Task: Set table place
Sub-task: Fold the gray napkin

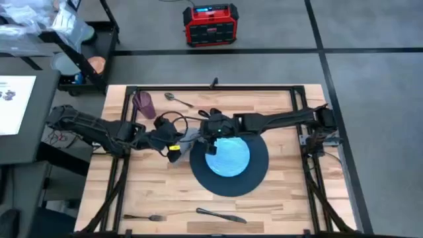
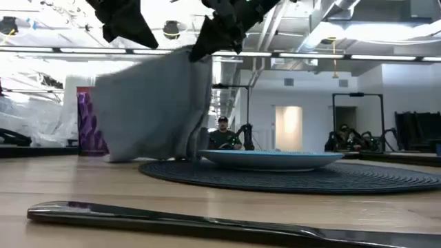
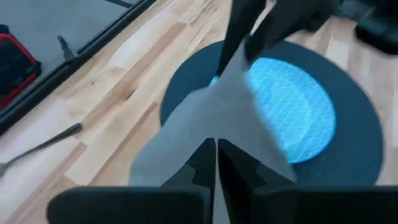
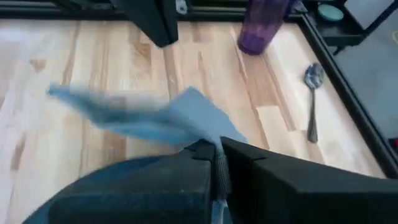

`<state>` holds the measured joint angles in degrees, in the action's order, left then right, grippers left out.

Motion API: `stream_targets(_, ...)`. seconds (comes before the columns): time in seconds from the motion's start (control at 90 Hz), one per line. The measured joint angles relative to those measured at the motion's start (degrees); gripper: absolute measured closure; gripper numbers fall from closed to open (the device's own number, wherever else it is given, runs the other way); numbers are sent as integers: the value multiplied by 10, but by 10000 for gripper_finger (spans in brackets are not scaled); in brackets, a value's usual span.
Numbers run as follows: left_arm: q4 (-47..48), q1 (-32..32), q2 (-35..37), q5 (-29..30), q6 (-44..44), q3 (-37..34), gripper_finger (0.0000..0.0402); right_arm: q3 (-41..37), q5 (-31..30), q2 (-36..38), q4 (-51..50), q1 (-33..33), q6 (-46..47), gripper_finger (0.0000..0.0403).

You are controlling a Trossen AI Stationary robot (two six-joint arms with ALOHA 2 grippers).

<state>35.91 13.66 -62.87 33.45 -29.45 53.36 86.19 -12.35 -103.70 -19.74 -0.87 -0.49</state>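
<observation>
The low view shows the grey cloth napkin (image 2: 155, 103) lifted off the table (image 1: 277, 192), both grippers pinching its top edge: left gripper (image 3: 216, 163) and right gripper (image 4: 217, 163), fingers closed on it. The place (image 1: 254, 175), a round navy-black mat at table centre, carries a light blue plate (image 1: 228, 157); the napkin hangs at its 10 o'clock. No writing is legible.

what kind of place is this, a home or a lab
Most likely a robotics lab or workshop: the light wood table has a black metal rail frame, other dark robot arms stand at a far bench, and a red equipment case sits on grey floor.
</observation>
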Motion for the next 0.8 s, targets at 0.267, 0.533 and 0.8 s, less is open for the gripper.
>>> stream_targets(0.267, 22, 12, 1, 3, -44, -20, 401, 0, 0, 4, -15, -7, 0, 402)
stream_targets(0.533, -52, 72, 0, 34, -111, -110, 401, 0, -2, 4, -6, -5, 0, 403)
stream_targets(0.8, -213, 94, 0, 49, -106, -222, 401, 0, 1, 4, -6, -5, 5, 403)
